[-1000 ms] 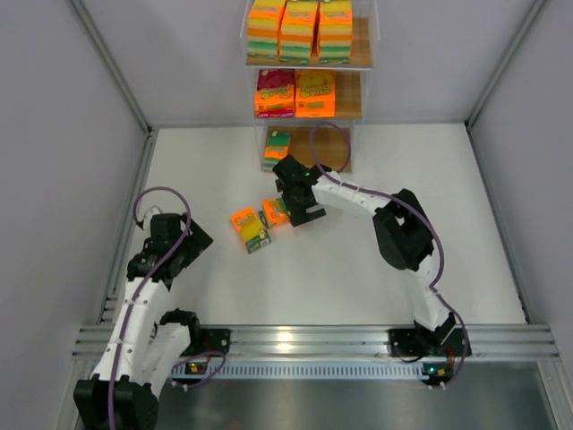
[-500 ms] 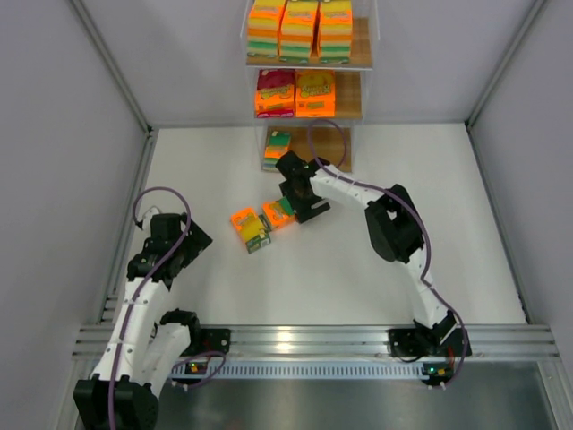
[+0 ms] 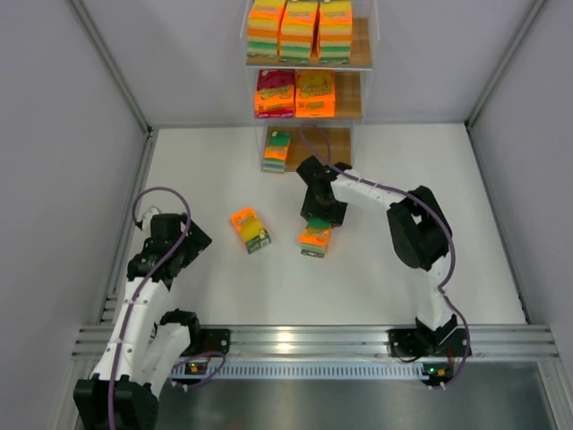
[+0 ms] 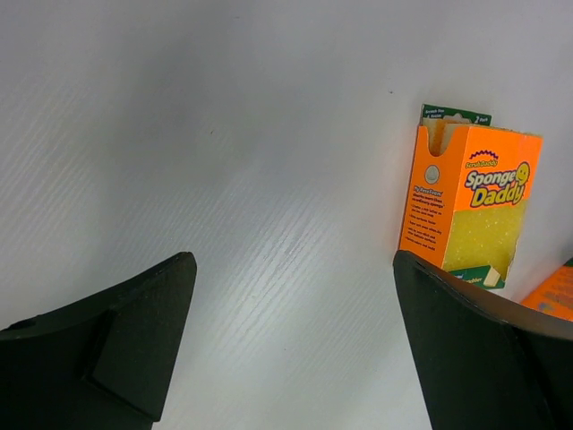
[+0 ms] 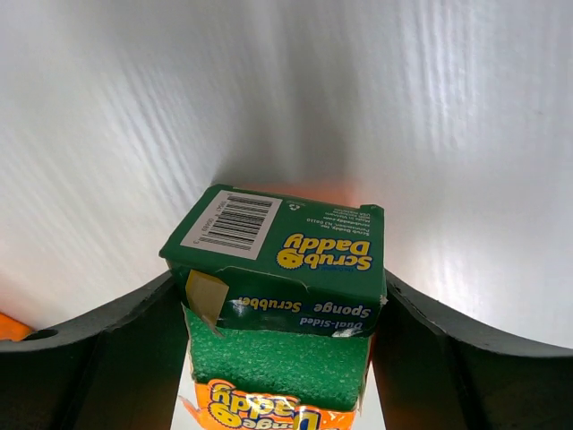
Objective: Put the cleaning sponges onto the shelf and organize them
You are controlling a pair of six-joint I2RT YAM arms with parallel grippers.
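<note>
White tabletop runs to its far edge, where the stepped shelf stands at the middle. The top board carries the stacked sponge packs, and the middle board carries the paired packs. The lone pack sits at the left end of the bottom board. Near the table's centre the right gripper clamps the Scrub Daddy pack, a finger against each side. The Sponge Daddy pack lies apart to its left. Toward the left edge the left gripper gapes wide, holding nothing.
</note>
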